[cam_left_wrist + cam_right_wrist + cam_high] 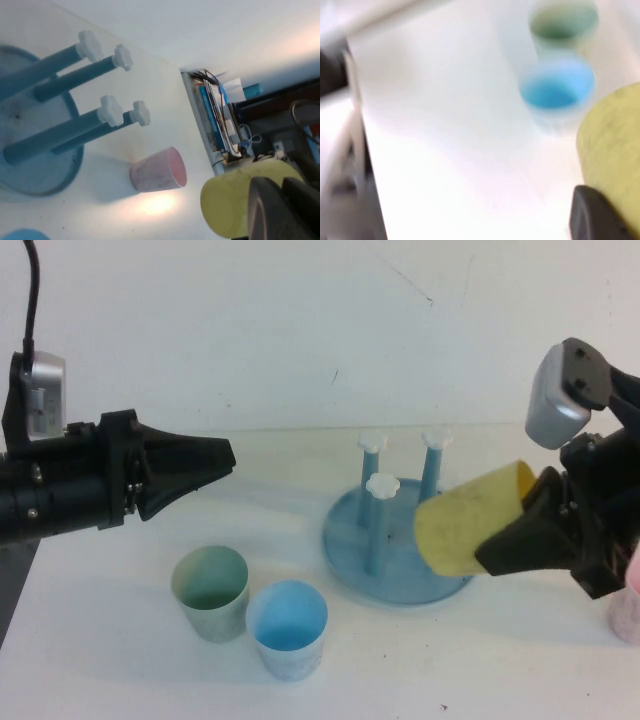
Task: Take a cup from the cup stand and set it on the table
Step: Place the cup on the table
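Note:
The yellow cup point(465, 520) hangs tilted in the air just right of the cup stand point(350, 540), clear of its pegs. My right gripper point(492, 548) is shut on it from the right. The right wrist view shows the cup point(615, 145) against one dark finger point(597, 215). The blue stand's several white-capped pegs point(111, 110) are all bare. My left gripper point(228, 453) hovers at the left above the white table point(120, 660), shut and empty, pointing toward the stand. Seen from the left wrist, its fingers point(267, 205) stand together in front of the far yellow cup point(225, 205).
A pale green cup point(210, 592) and a light blue cup point(288, 628) stand upright in front of the left gripper, left of the stand. A pink cup point(628, 605) stands at the table's right edge, under the right arm. Shelves with cables point(220, 125) lie beyond the table.

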Robot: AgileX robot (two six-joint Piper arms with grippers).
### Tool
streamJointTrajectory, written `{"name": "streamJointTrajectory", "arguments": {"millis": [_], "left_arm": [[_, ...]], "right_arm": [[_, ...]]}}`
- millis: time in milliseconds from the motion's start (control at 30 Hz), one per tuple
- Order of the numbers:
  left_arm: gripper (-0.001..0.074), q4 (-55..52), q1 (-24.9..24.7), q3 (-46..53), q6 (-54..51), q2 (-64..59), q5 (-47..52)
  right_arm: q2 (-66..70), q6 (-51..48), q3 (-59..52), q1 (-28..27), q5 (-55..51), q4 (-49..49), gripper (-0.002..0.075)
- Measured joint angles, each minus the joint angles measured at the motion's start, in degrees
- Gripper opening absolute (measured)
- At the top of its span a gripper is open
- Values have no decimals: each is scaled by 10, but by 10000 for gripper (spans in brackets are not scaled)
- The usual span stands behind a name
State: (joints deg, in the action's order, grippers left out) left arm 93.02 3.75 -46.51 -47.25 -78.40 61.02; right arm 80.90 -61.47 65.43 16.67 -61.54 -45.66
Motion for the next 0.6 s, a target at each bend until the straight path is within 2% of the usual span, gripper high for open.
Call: {"name": "streamJointTrajectory", "arguments": {"millis": [100, 267, 467, 600], "left_arm": [[15, -5, 4, 0, -74, 0, 17], [3, -10, 4, 0, -148, 0, 36], [0, -26, 4, 0, -203, 32, 35], [0, -64, 4, 0, -214, 95, -11]], "right_arm": [[0, 79, 34, 0, -44, 114, 29], [0, 170, 46, 0, -83, 246, 29], [35, 214, 46, 8, -86, 323, 28], [79, 222, 46, 45, -86, 375, 28]]}}
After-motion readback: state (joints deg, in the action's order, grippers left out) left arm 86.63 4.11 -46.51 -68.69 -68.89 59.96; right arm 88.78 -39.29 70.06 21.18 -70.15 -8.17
